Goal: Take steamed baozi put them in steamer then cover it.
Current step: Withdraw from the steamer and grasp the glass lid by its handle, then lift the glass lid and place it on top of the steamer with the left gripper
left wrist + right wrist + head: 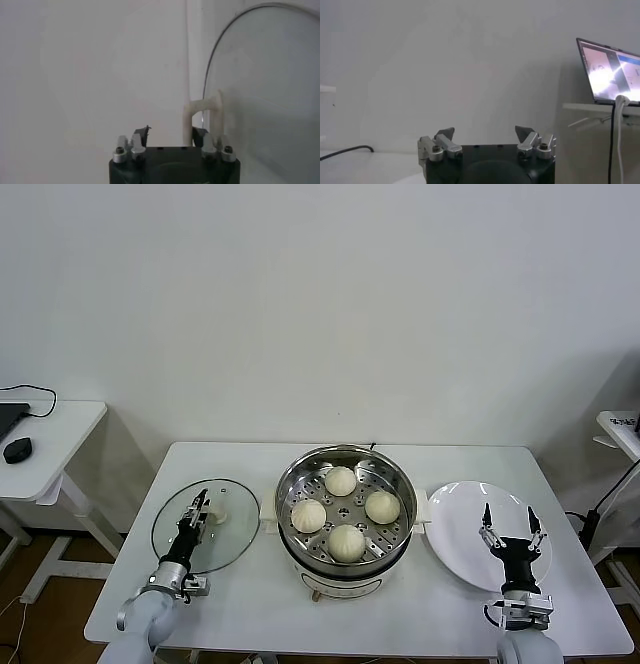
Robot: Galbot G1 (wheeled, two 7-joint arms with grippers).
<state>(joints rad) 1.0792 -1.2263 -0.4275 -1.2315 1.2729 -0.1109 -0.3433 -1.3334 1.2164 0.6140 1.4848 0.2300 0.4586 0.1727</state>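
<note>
One tabletop (250,604) is carrying one steamer (296,484) standing upright at centre with four baozi (341,480) sitting pleats-up on its tray, one cover (232,536) lying flat just left of it with its handle (217,515) pointing up, and one white plate (455,534) on the right. The left gripper (202,506) is hanging over the cover, partly closed around the handle (212,107); whether it is gripping it, cannot tell. The right gripper (508,522) is hovering over the plate, spread wide, holding nothing.

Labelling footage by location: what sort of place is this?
Probably a lab or office room, not a kitchen: plain white wall, a white table holding the steamer, and a side desk with a computer mouse.
</note>
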